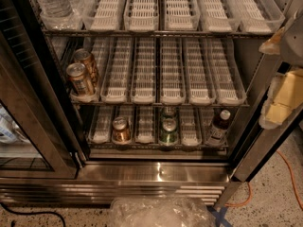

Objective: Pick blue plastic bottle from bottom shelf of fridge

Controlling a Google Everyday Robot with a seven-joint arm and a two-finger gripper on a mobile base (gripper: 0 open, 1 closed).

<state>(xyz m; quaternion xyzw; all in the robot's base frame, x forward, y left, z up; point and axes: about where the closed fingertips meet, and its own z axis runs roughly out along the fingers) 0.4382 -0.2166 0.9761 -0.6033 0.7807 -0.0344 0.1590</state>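
The fridge (156,171) stands open before me. On its bottom shelf (147,145), in the rightmost lane tray, stands the blue plastic bottle (218,126), dark with a white cap and a pale label, upright. My gripper (279,100), pale with yellowish parts, hangs at the right edge of the view. It is outside the fridge, above and to the right of the bottle and well apart from it. Nothing shows in it.
Two green cans (168,131) stand in a middle lane of the bottom shelf and a brown can (120,129) further left. Two brown cans (80,77) are on the middle rack, water bottles (52,1) on the top one. Closed glass door (28,126) at left. Crinkled plastic (161,212) and an orange cable (289,174) on the floor.
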